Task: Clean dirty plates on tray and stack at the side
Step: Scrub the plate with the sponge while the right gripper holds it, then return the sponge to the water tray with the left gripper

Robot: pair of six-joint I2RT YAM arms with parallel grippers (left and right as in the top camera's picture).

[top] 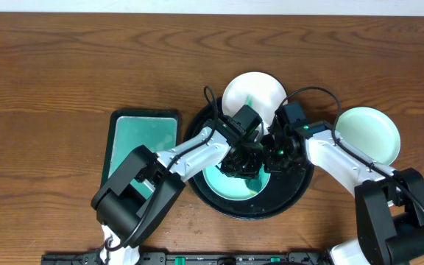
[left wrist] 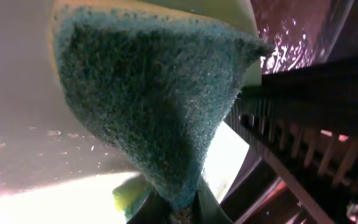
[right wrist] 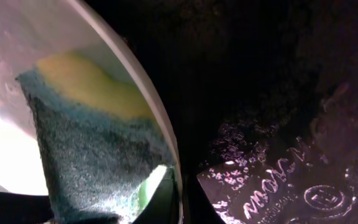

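Nearest you, both arms reach in from the near edge of the counter (top: 65,66) and meet over the tray (top: 284,197).

One plate (top: 223,184) lies inside the tray, toward its left half, and it looks pale teal from overhead. Your left pincer (top: 240,163) is down over that plate and clamped on a sponge (left wrist: 148,106). The sponge is held green scouring side out, with a yellow layer behind it. In the left wrist view its face is pressed against the white surface of the plate.

Your right pincer (top: 274,151) sits just right of the left one, over the middle of the tray. In the right wrist view the plate's thin rim runs down between its fingers, so it appears to be closed on that rim. The tray's glossy black floor, with an embossed mark, shows beside it.

Right of the tray and clear of it, a plain side plate (top: 370,132) rests on the counter. Left of the tray, just beside its rim, lies a rectangular tray (top: 146,112) holding a teal pad.

Farthest off, a far plate (top: 260,88) with a teal-green smear in its middle sits at the tray's far edge. Its near part overlaps the tray's rim.
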